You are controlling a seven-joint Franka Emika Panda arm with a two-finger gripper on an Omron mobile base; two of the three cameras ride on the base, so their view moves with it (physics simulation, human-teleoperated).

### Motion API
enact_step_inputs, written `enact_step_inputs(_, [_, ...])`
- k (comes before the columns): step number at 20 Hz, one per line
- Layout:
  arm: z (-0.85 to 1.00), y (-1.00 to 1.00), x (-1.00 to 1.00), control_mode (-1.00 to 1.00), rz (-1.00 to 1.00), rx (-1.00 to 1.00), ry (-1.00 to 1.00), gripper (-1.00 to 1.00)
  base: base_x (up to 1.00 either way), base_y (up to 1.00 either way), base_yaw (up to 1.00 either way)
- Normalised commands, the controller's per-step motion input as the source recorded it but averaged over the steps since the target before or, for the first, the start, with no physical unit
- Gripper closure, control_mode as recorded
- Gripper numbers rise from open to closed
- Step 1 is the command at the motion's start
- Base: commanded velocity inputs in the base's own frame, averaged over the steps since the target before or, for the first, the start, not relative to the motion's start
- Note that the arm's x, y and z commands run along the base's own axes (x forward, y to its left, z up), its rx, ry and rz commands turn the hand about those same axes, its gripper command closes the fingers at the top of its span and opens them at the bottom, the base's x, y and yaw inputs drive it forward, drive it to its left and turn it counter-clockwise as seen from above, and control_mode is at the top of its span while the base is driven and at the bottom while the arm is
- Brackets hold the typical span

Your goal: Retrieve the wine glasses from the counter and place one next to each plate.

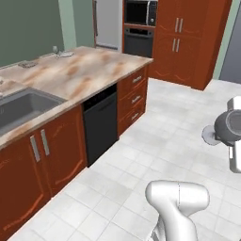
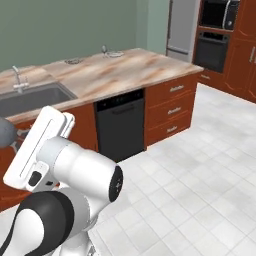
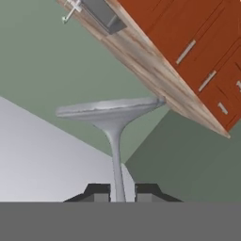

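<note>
With the jaws clenched on the stem of one wine glass [image 3: 113, 141], carried in mid-air off the surface [image 1: 89, 73], the transport step is underway; next means reaching a plate [image 1: 65, 54]

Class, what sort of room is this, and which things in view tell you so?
A home kitchen: a stone counter with a sink set into it, a dishwasher below, and a built-in oven with a microwave above.
</note>
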Motion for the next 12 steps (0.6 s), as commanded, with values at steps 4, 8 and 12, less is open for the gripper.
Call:
enact_step_inputs(4, [0.00, 0.00, 0.00, 1.00, 0.00, 0.00, 0.00, 1.00, 1.00, -0.97, 0.00])
enact_step_inputs(8, [0.00, 0.00, 0.00, 1.00, 0.00, 0.00, 0.00, 1.00, 1.00, -0.79, 0.09])
enact_step_inputs(12, [0.00, 0.00, 0.00, 1.00, 0.00, 0.00, 0.00, 1.00, 1.00, -0.64, 0.19])
